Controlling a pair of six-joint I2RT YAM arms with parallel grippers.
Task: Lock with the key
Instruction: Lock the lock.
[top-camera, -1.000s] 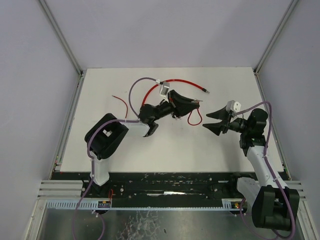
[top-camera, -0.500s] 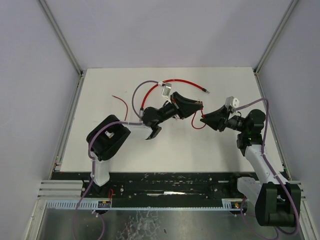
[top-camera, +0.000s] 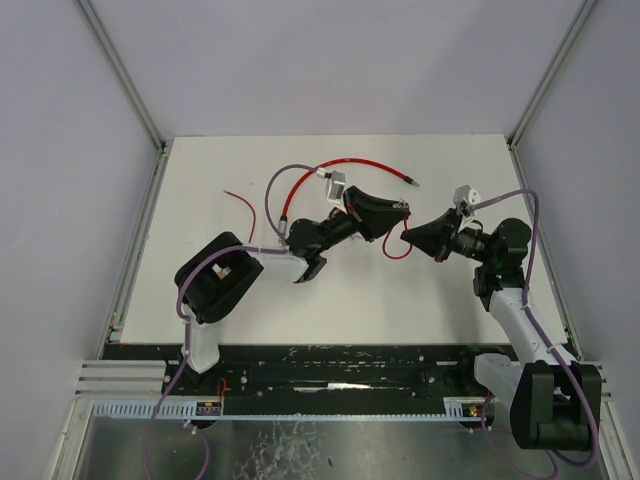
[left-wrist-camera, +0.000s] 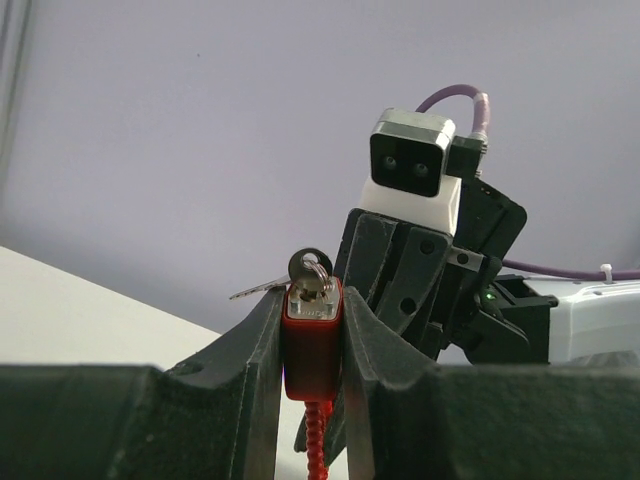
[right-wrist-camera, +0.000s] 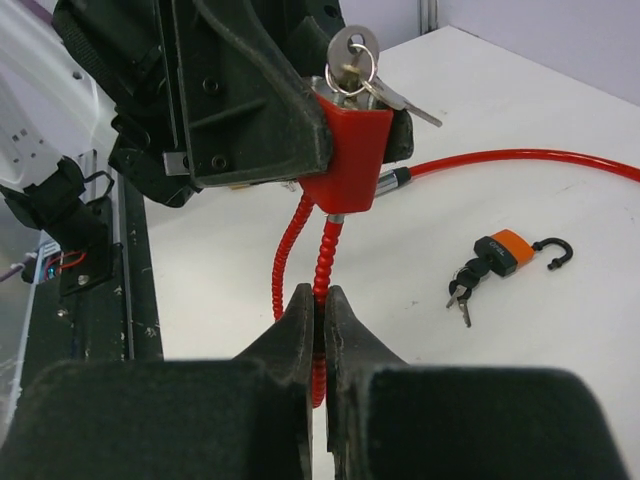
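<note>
Padlock (right-wrist-camera: 503, 252), orange with its black shackle swung open and small keys on it, lies on the white table (top-camera: 450, 300) in the right wrist view only; from above it is not seen. The top view alone gives the whole cable (top-camera: 350, 163), a glossy red arc across the far half of the table ending in a metal tip. The left wrist view alone faces the right arm's camera (left-wrist-camera: 412, 165), a grey box on a white block, just behind the lock (left-wrist-camera: 312, 345). The left arm folds at its elbow near the base and lies out toward mid-table, and the left gripper (top-camera: 385, 215) is raised off the surface, clenched on the lock's sides. The lock is a red plastic wedge with a silver face. The key (right-wrist-camera: 352, 50) stands in that face on a split ring, and a second key juts sideways from the ring. Below the body two ribbed red lengths of cable hang down. The right arm rises from its base and turns left, so the right gripper (right-wrist-camera: 318, 295) meets the left at mid-table, just under the lock. Its black fingers are pressed together with red showing in the slit; they pinch the cable.
</note>
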